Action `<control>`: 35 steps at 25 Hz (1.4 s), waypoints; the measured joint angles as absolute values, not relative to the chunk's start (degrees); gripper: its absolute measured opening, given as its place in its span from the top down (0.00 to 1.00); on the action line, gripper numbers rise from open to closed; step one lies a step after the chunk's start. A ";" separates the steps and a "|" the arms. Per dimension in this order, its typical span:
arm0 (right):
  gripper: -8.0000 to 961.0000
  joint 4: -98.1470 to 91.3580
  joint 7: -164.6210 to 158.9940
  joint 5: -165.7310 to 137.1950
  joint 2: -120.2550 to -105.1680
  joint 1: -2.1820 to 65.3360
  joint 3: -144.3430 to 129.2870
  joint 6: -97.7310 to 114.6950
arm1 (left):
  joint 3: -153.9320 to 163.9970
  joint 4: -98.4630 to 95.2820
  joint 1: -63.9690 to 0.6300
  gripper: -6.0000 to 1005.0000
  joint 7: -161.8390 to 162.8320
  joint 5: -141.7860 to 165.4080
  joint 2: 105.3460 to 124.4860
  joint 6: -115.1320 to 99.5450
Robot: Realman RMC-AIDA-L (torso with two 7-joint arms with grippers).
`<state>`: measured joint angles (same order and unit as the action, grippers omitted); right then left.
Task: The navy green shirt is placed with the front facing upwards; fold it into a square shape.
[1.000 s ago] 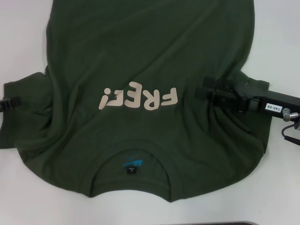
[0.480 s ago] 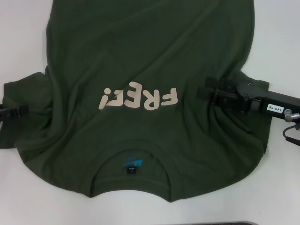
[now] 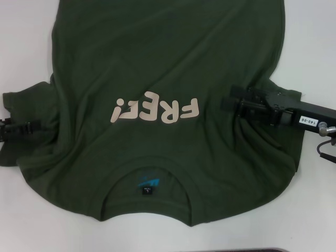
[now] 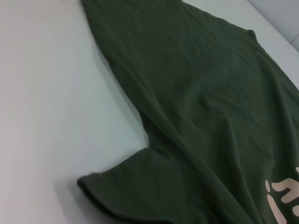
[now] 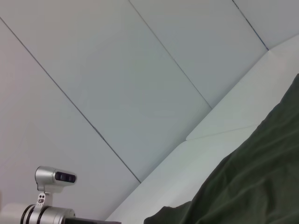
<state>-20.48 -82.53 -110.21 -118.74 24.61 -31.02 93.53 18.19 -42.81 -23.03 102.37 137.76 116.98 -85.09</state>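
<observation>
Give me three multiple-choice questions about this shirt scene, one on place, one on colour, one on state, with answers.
1. Where is the right claw?
A. over the shirt's right side
B. off the table
C. on the neck label

2. What colour is the lettering?
A. blue
B. pale pinkish-beige
C. white

3. How does the shirt lie?
A. folded square
B. rolled up
C. spread out, print up

Answers: A, the right claw sits over the shirt beside the lettering; B, the letters are pinkish-beige; C, both sleeves lie unfolded, and the left claw is at the left sleeve.
</observation>
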 joint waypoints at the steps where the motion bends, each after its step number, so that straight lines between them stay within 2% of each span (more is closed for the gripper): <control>1: 0.06 -20.48 -82.53 -110.21 -118.74 24.61 -31.02 93.53 | 18.19 -42.83 -23.03 0.10 102.37 137.76 116.98 -85.12; 18: 0.06 -20.48 -82.53 -110.21 -118.74 24.44 -30.09 94.07 | 17.62 -43.46 -23.09 0.12 104.18 137.54 116.98 -85.25; 23: 0.06 -20.51 -82.53 -110.21 -118.74 24.34 -29.70 94.35 | 18.16 -43.93 -23.26 0.28 105.60 137.92 117.13 -83.85; 33: 0.06 -20.57 -82.38 -110.22 -118.74 24.25 -29.10 95.27 | 20.54 -43.90 -23.80 0.75 106.35 139.30 117.67 -81.83; 35: 0.06 -20.57 -82.21 -110.21 -118.74 24.15 -28.60 95.90 | 20.66 -43.97 -23.81 0.88 106.35 139.30 117.70 -81.98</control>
<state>-20.57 -82.21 -110.21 -118.74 24.15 -28.60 95.90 20.66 -43.97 -23.81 106.35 139.30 117.70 -81.98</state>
